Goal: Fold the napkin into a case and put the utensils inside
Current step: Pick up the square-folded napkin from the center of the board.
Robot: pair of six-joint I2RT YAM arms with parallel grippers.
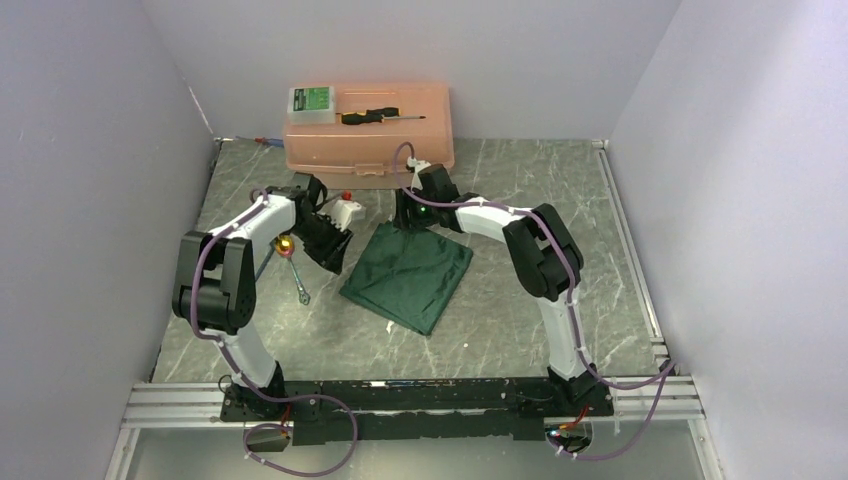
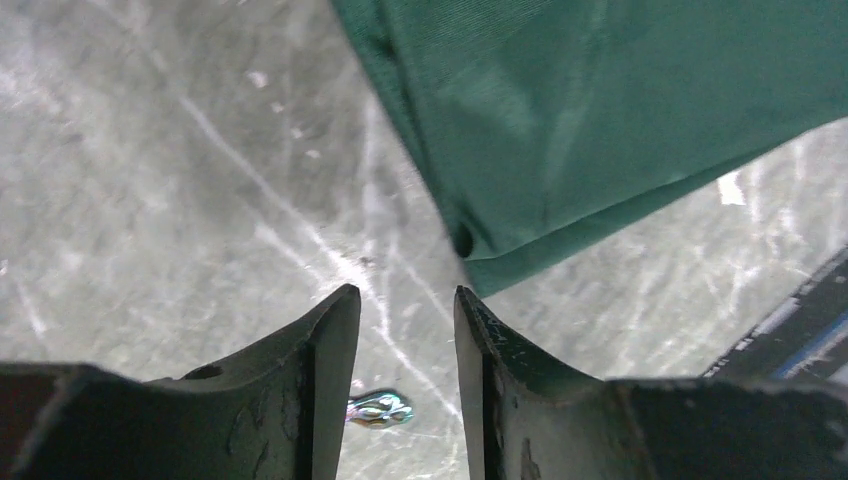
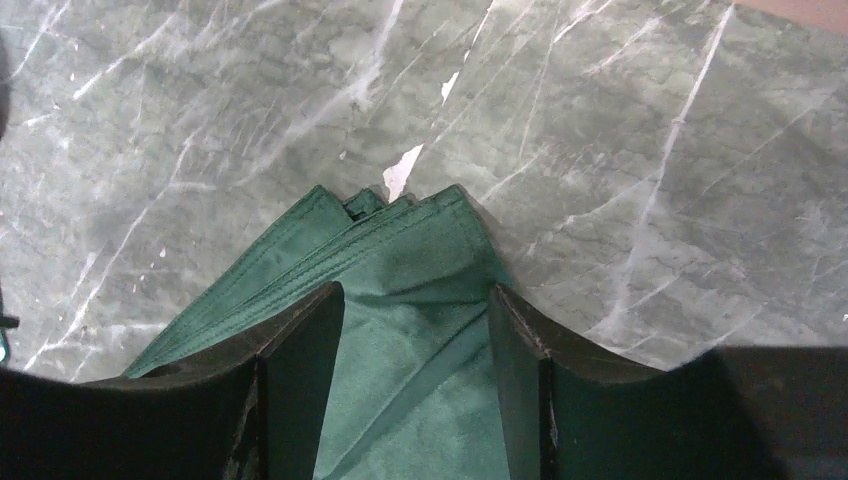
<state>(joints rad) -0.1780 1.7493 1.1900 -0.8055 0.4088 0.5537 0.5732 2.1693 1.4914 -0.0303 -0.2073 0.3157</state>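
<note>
cloth napkin (image 1: 410,277), dark green and floppy, is best pinched at its stacked corner; left gripper (image 2: 405,292) and right gripper (image 3: 415,290) are seen parted, nothing held.

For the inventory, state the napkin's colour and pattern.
Dark green, plain; the napkin shows best in the right wrist view.

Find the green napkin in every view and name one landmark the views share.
Top external: the napkin lies mid-table as a diamond between the two arms.
Left wrist: the napkin fills the upper right, with a folded corner pointing down.
Right wrist: the napkin sits bottom centre, its layered corner pointing up.
Shared landmark: the grey marbled table with white veins lies under the napkin in all three.
</note>
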